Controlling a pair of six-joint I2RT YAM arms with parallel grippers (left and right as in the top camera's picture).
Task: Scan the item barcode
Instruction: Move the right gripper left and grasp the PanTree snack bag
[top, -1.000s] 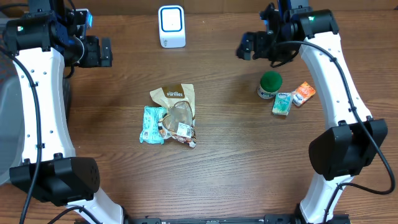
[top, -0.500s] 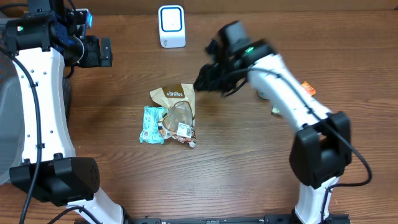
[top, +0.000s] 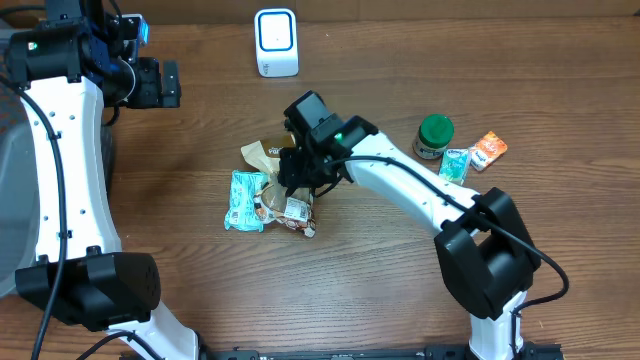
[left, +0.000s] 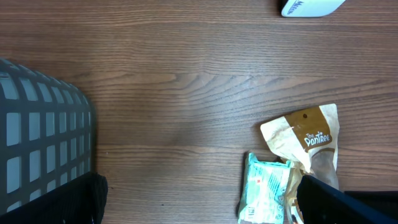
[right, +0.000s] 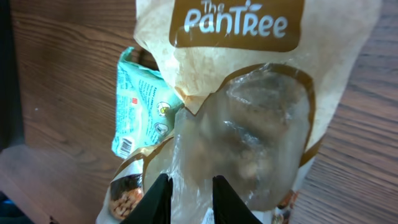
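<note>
Left of the white scanner (top: 276, 42), the left gripper (top: 172, 85) hangs with jaws spread wide, empty and out of the way. Below the scanner, a teal packet (top: 243, 200) lies touching the Pantree snack bag (top: 268, 152), likely the item to scan. The right gripper (right: 186, 198) sits on the bag's clear window, fingers pinching the film, probably to shift the bag. Lower right of the scanner stands a green-lidded jar (top: 434, 135).

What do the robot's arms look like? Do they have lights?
The left arm and right arm have smooth white shells, chunky black joints and thin black cables along them. A small green light glows on the right one, a blue light on the left. The right gripper has black fingers.
</note>
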